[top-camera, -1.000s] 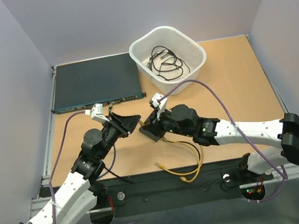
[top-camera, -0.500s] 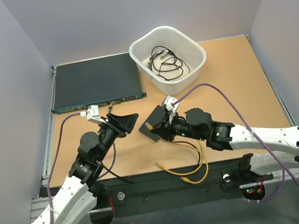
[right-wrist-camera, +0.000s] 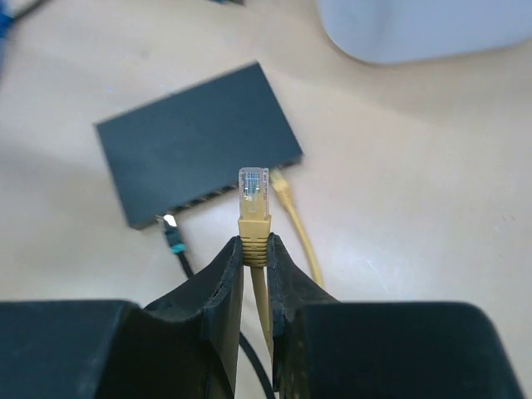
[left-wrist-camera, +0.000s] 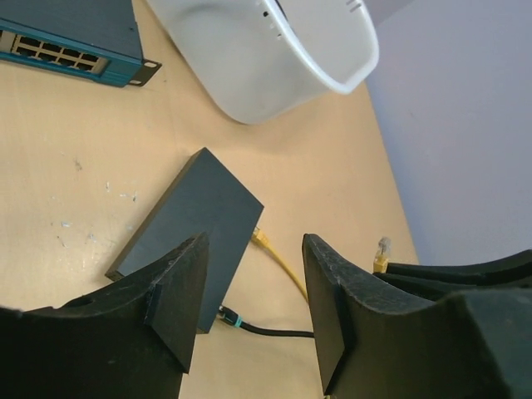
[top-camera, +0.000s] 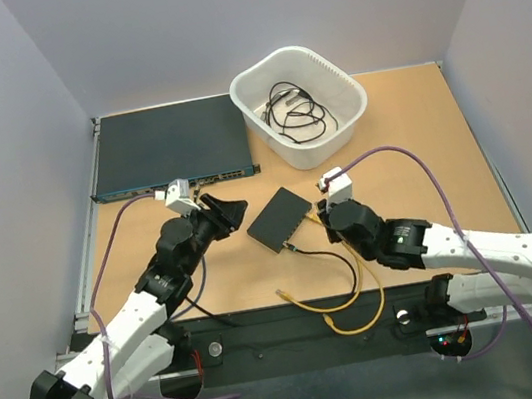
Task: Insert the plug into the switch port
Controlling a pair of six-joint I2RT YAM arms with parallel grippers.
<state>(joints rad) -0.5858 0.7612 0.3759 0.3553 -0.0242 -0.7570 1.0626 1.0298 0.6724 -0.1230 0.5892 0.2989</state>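
The small flat black box (top-camera: 281, 217) lies on the table between my grippers. Its row of switch ports (right-wrist-camera: 223, 197) faces my right gripper. A yellow plug (right-wrist-camera: 283, 188) and a black plug with a teal band (right-wrist-camera: 172, 238) sit in two ports. My right gripper (right-wrist-camera: 254, 243) is shut on another yellow plug (right-wrist-camera: 253, 193), which points at the port row a short way off. In the top view that gripper (top-camera: 323, 213) is just right of the box. My left gripper (top-camera: 232, 210) is open and empty just left of the box (left-wrist-camera: 195, 224), not touching it.
The wide rack unit (top-camera: 169, 146) lies at the back left. A white bin (top-camera: 299, 103) with black cables stands behind the box. Yellow cable (top-camera: 338, 299) loops near the table's front edge, and a black cable (top-camera: 325, 254) runs from the box.
My right gripper has drawn back to the right off the box with the yellow plug in it, so the box now shows fully. My left gripper has stayed about where it was.
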